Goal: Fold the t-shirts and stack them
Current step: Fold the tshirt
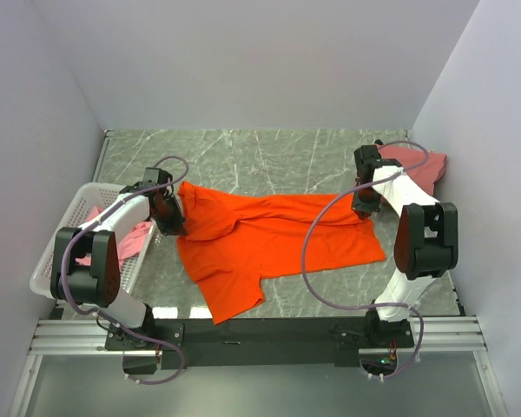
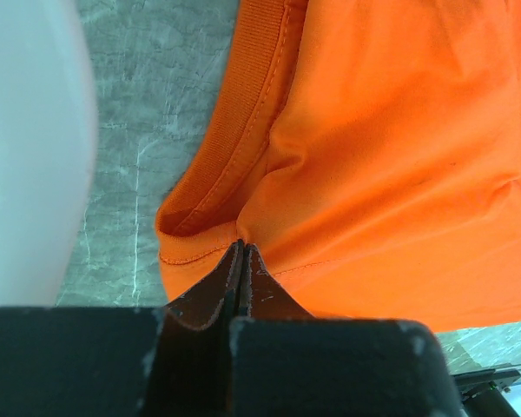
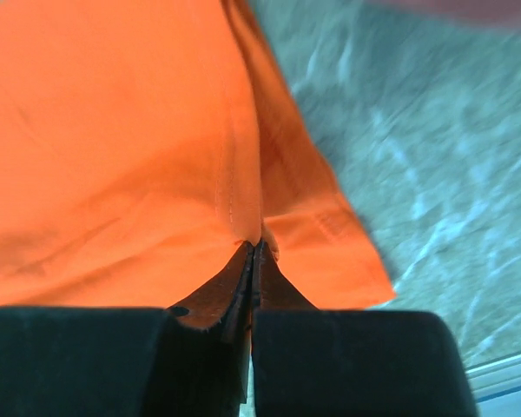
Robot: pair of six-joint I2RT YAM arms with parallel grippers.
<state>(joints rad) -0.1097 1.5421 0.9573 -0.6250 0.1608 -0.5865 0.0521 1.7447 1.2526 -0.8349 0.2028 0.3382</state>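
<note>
A bright orange t-shirt (image 1: 269,243) lies spread and creased across the middle of the marble table. My left gripper (image 1: 172,228) is at the shirt's left end, shut on orange cloth beside the ribbed collar (image 2: 243,130); in the left wrist view the left gripper (image 2: 241,248) has a fold pinched at its tips. My right gripper (image 1: 365,214) is at the shirt's right end. The right wrist view shows the right gripper (image 3: 259,246) shut on a fold by a stitched seam of the orange t-shirt (image 3: 113,148). A pink t-shirt (image 1: 135,240) lies in the basket. A salmon-pink t-shirt (image 1: 422,168) sits at the back right.
A white perforated basket (image 1: 62,236) stands at the left table edge, close to my left arm, and shows as a white blur, the basket (image 2: 26,148), in the left wrist view. Walls close the table in on three sides. The marble top (image 1: 260,156) runs behind the orange shirt.
</note>
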